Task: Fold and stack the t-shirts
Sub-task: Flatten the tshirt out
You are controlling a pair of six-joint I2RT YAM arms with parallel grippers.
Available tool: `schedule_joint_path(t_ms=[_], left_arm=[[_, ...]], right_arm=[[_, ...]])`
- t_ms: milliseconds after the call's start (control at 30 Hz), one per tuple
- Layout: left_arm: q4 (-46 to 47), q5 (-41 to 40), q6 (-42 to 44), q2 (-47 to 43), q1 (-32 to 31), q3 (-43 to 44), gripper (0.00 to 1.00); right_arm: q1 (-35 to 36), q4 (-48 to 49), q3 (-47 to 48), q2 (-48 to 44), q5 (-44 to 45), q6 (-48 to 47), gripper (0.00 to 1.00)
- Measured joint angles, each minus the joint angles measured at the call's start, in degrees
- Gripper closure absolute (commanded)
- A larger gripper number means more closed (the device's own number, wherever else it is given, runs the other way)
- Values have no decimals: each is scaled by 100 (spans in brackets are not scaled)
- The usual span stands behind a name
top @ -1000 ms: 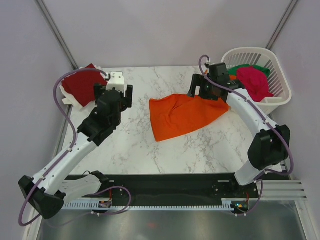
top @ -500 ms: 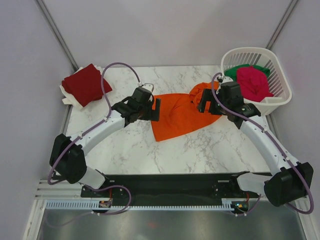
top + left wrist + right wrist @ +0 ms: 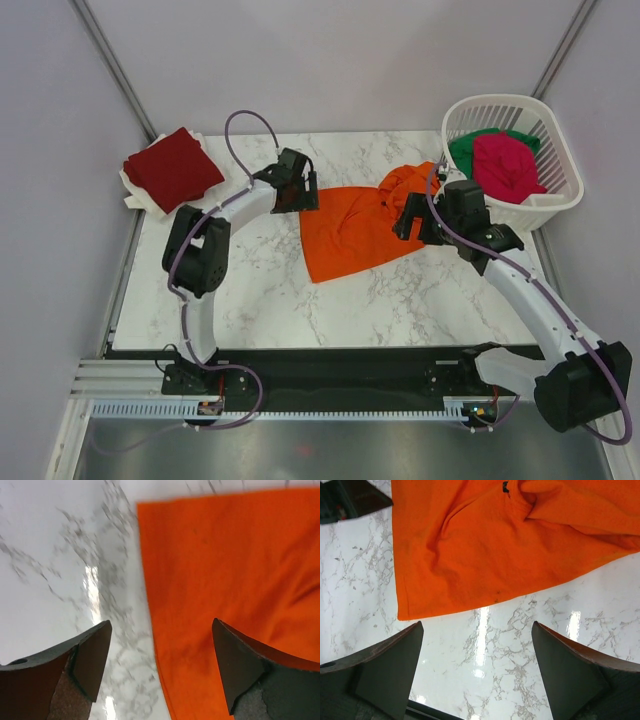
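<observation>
The orange t-shirt (image 3: 350, 235) lies spread in the middle of the marble surface (image 3: 250, 300), its right end bunched up near the white basket (image 3: 548, 208). The left tool (image 3: 161, 625) hangs wide open and empty over the shirt's left edge, one finger above cloth, the other above bare marble. The right tool (image 3: 477, 626) is wide open too, holding nothing, over marble just beside the shirt's edge. A dark red t-shirt (image 3: 172, 170) lies folded at the far left corner. A pink t-shirt (image 3: 505, 165) and a green t-shirt (image 3: 468, 150) sit in the basket.
</observation>
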Motion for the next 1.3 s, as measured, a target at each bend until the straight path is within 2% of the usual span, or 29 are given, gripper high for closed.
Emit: schedule_joint_path(t_ms=[133, 300, 500, 600, 633, 667, 700, 733, 767, 800, 1000, 1067, 1133, 1300], left_arm=[[50, 22, 61, 769, 431, 883, 12], [92, 289, 83, 1427, 529, 1624, 18], [92, 538, 79, 1668, 549, 1794, 25], [87, 570, 79, 1705, 553, 1821, 32], [85, 573, 76, 1729, 562, 1847, 37], [83, 584, 74, 1751, 568, 1878, 50], [85, 584, 70, 1777, 575, 1906, 56], [87, 612, 52, 1834, 586, 1967, 68], [90, 612, 28, 1878, 590, 2017, 89], [101, 684, -7, 1926, 599, 2074, 98], [131, 944, 11, 1943, 627, 2116, 98], [138, 951, 20, 1650, 645, 1779, 98], [-90, 826, 68, 957, 658, 1187, 98], [-623, 258, 337, -1921, 664, 197, 98]], right_arm=[[-2, 2, -195, -404, -61, 2, 2], [0, -9, -339, -531, -129, 0, 2], [-2, -48, -400, -503, -131, -2, 2], [-2, -46, -400, -398, -131, -4, 2], [0, -46, -400, -354, -131, -4, 2], [0, -46, -400, -317, -131, -4, 2], [0, -46, -400, -286, -131, -7, 2], [0, -48, -400, -267, -129, -7, 2], [0, -46, -400, -256, -129, -7, 2], [0, -46, -400, -249, -127, -9, 2], [22, -46, -402, -225, -76, -28, 2], [26, -46, -402, -216, -44, -33, 2], [26, -50, -402, -208, -11, -35, 2], [52, -35, -378, -120, 122, -22, 2]])
